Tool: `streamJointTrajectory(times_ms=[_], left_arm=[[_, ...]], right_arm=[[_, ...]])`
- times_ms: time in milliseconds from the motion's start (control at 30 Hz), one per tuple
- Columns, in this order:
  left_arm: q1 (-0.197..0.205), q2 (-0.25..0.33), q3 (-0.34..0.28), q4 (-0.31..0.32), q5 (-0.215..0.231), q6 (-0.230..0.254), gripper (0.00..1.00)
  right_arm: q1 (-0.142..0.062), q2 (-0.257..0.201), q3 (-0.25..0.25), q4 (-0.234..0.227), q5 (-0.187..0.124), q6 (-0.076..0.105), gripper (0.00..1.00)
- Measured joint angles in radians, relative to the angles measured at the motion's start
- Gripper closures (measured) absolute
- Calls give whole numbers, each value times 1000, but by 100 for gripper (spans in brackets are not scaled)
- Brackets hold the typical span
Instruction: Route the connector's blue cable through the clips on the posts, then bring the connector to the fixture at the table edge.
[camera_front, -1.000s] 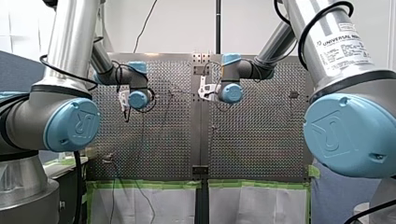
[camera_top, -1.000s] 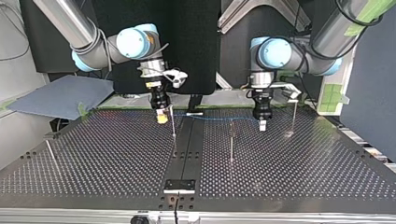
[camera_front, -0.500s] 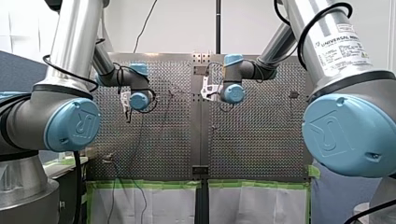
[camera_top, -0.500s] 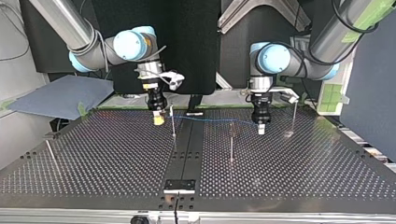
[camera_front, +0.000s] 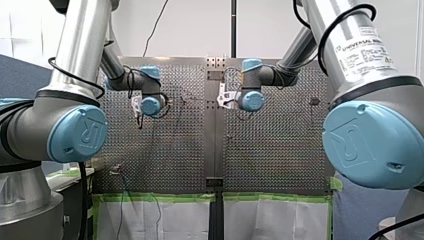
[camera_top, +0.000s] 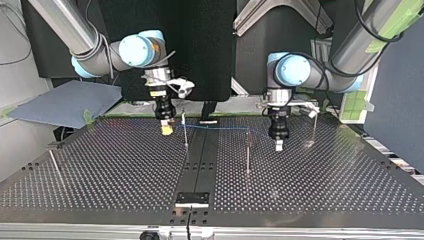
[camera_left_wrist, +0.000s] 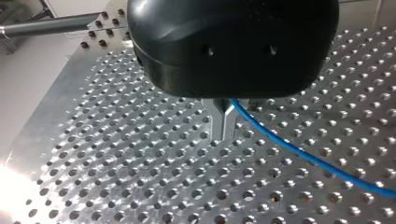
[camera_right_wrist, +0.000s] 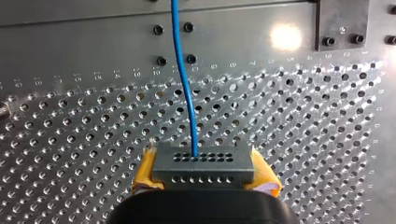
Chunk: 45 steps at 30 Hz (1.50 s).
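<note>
- Two grippers have shifted in the top view since a second ago: my right gripper (camera_top: 166, 129) leftward, my left gripper (camera_top: 278, 145) lower, nearer that camera.
- Between the right's yellow pads (camera_right_wrist: 145, 171) the grey connector (camera_right_wrist: 204, 164) stays clamped.
- Left's metal fingers (camera_left_wrist: 218, 123) pinch the blue cable (camera_left_wrist: 299, 151), which trails off beside them.

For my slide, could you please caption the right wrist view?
Right pincer grips the connector, its blue cable running ahead.
</note>
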Motion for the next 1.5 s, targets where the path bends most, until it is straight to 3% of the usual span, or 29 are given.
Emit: streamJointTrajectory(times_ms=[867, 1300, 1367, 1400, 1467, 1500], left_arm=[[5, -44, 79, -44, 23, -3, 100], [15, -44, 82, -53, 35, -5, 100], [16, -44, 82, -55, 37, -6, 69], [16, -44, 82, -57, 36, -6, 69], [16, -44, 82, -65, 30, -9, 39], [17, -44, 82, -70, 26, -10, 39]], right_arm=[[-59, 9, -9, -20, -41, 0, 100], [-66, 29, -48, -7, -57, 0, 100], [-66, 29, -48, 0, -58, -2, 100], [-66, 29, -48, 2, -58, -2, 100], [-66, 29, -48, 7, -57, -3, 100], [-66, 30, -48, 8, -57, -3, 100]])
